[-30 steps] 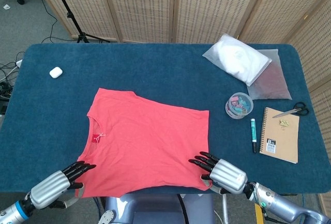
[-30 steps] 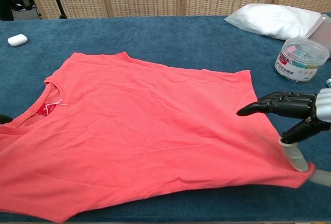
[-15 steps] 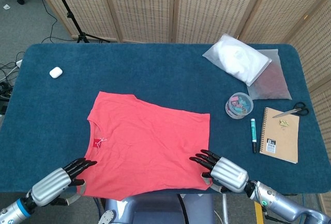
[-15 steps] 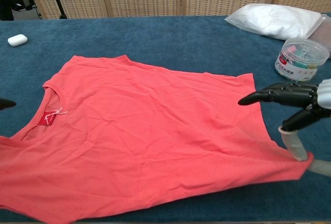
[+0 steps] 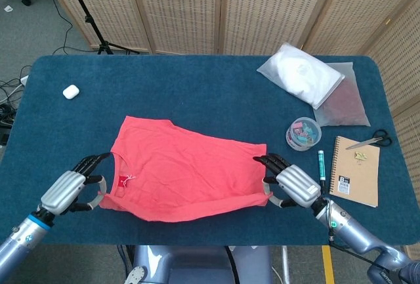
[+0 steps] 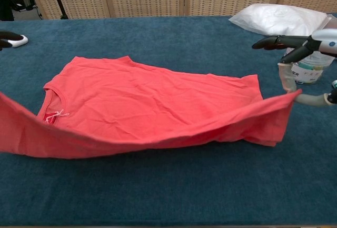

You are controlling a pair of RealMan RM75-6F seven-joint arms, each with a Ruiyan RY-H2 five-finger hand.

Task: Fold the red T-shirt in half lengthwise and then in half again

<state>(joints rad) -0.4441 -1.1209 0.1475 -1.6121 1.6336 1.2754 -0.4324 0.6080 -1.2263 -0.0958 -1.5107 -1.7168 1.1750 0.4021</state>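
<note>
The red T-shirt (image 5: 187, 166) lies on the blue table, collar to the left, its far half flat. Its near edge is lifted off the cloth and hangs as a sagging band (image 6: 131, 136) between my two hands. My left hand (image 5: 69, 191) pinches the near collar-side corner; in the chest view only its dark fingertips (image 6: 5, 35) show at the left border. My right hand (image 5: 294, 184) pinches the near hem corner, and in the chest view this right hand (image 6: 303, 46) is raised above the table with the cloth hanging from its thumb.
A white earbud case (image 5: 71, 91) sits at the far left. On the right stand a white bag (image 5: 302, 74), a tub of clips (image 5: 302, 133), a marker (image 5: 321, 171), a notebook (image 5: 355, 170) and scissors (image 5: 369, 142). The tub is close beside my right hand.
Both hands have risen from the table's near edge and moved away from me, lifting the shirt's near edge with them. The far half stays flat.
</note>
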